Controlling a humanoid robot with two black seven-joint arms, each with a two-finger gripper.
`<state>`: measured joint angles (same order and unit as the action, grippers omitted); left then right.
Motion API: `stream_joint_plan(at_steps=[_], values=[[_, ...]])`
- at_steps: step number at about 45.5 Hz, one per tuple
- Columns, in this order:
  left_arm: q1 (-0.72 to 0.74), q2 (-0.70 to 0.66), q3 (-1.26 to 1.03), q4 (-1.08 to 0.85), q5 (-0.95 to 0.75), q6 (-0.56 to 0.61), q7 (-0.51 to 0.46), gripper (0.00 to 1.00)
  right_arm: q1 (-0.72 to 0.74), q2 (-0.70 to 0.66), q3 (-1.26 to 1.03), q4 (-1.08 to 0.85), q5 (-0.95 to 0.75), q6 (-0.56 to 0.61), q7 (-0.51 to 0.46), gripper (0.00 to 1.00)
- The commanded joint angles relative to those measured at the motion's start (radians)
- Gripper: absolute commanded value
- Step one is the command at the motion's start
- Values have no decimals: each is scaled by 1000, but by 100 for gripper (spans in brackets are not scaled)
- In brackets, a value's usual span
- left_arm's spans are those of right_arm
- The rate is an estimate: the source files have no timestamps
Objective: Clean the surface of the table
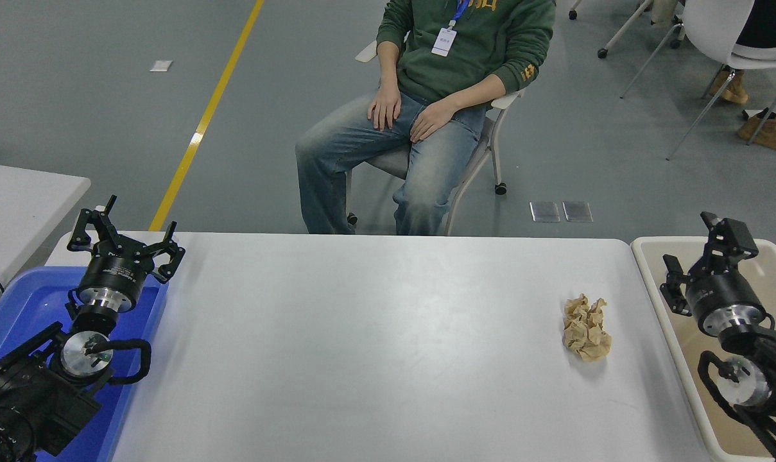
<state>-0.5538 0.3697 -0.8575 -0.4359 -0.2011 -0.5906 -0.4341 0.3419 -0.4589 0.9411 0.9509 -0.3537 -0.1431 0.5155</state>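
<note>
The table surface (375,346) is a wide matte white top. A crumpled ball of brown paper (586,328) lies on its right part. My right gripper (696,253) hangs open over the beige bin, to the right of the paper and apart from it, with nothing between its fingers. My left gripper (126,232) is parked open and empty at the far left, above the blue tray.
A beige plastic bin (651,282) stands against the table's right end. A blue tray (15,301) lies under the left arm. A smaller white table (22,199) shows at the left edge. A person in a green sweater (426,96) sits beyond the far edge.
</note>
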Motion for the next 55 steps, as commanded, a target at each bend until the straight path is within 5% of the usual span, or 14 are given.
stream_joint_plan(at_steps=[1, 11, 28, 55], values=[[0, 0, 0, 0, 0, 0, 0, 100, 20, 85, -22, -24, -11, 2, 70, 99], [0, 0, 0, 0, 0, 0, 0, 100, 112, 167, -96, -175, -13, 0, 167, 99], [0, 0, 0, -1, 0, 0, 0, 100, 265, 290, -171, -449, 7, 89, 181, 99], [0, 0, 0, 0, 0, 0, 0, 100, 269, 378, -165, -463, 93, 166, 204, 99]])
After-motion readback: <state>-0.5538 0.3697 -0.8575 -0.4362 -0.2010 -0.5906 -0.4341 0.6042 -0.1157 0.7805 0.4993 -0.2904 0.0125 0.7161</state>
